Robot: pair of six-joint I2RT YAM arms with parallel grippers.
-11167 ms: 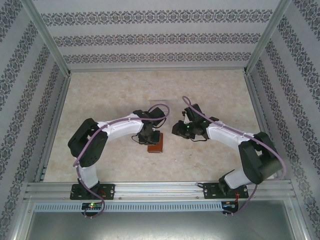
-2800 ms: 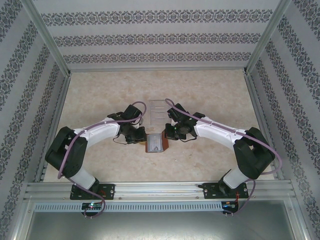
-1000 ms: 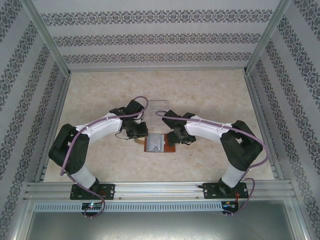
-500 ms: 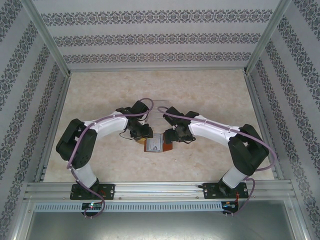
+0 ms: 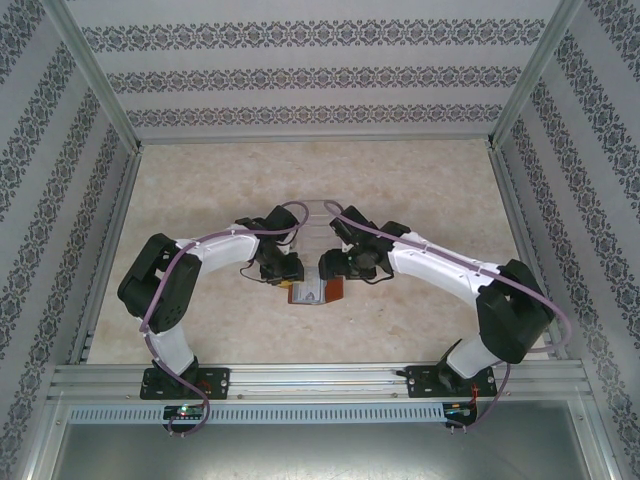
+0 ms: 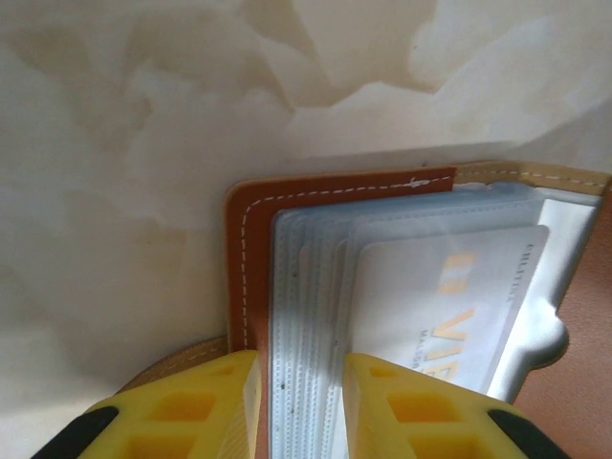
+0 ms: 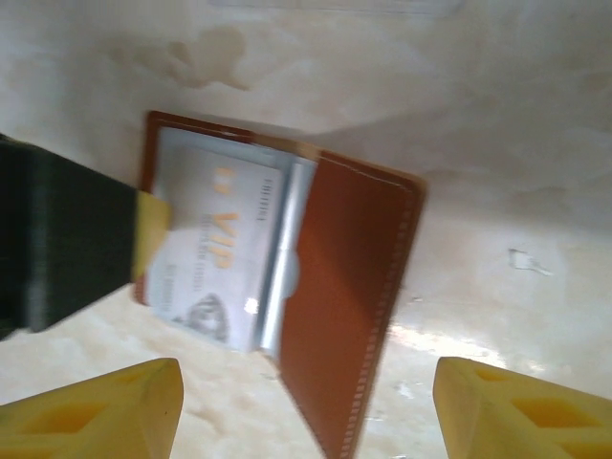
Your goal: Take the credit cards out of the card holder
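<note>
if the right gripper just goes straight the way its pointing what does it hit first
Most likely the card holder: its open brown leaf lies dead ahead of the right gripper, between its spread fingers. Depth is unclear.

Reddish-brown set against marbled beige

The card holder (image 6: 247,249) is seen in reddish-brown, edged with white stitching; the credit cards (image 6: 440,306) are shown whitish, one lettered in orange; the table (image 6: 115,143) is mottled cream-beige; the wall (image 5: 320,70) at 12 o'clock is banded with grey floral stripes.

My left claw (image 5: 288,270) and right claw (image 5: 332,264) meet over the far edge of the open wallet (image 5: 318,292).
</note>
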